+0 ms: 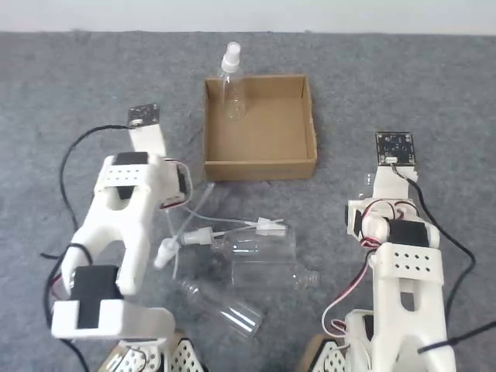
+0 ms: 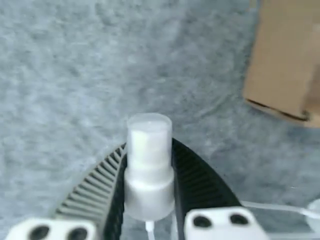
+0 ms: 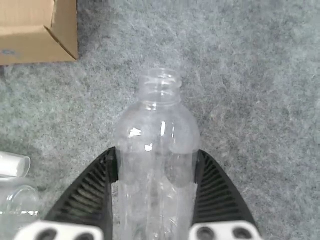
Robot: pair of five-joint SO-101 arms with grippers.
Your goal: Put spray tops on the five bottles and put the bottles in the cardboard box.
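While one capped bottle [image 1: 232,97] stands in the box [image 1: 260,168], the left gripper [image 2: 148,152] is clamped on a spray top [image 2: 148,135] and the right gripper [image 3: 155,162] on an open bottle [image 3: 156,125]; three bottles [image 1: 267,275] lie on the mat [image 1: 403,85], not yet boxed.

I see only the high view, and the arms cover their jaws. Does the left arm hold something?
Observer: Yes. The left jaws are shut on a spray top.
Operator: And the right arm?
Observer: The right jaws are shut on a bottle.
Operator: Does this bottle have a top?
Observer: No. Its neck is open.
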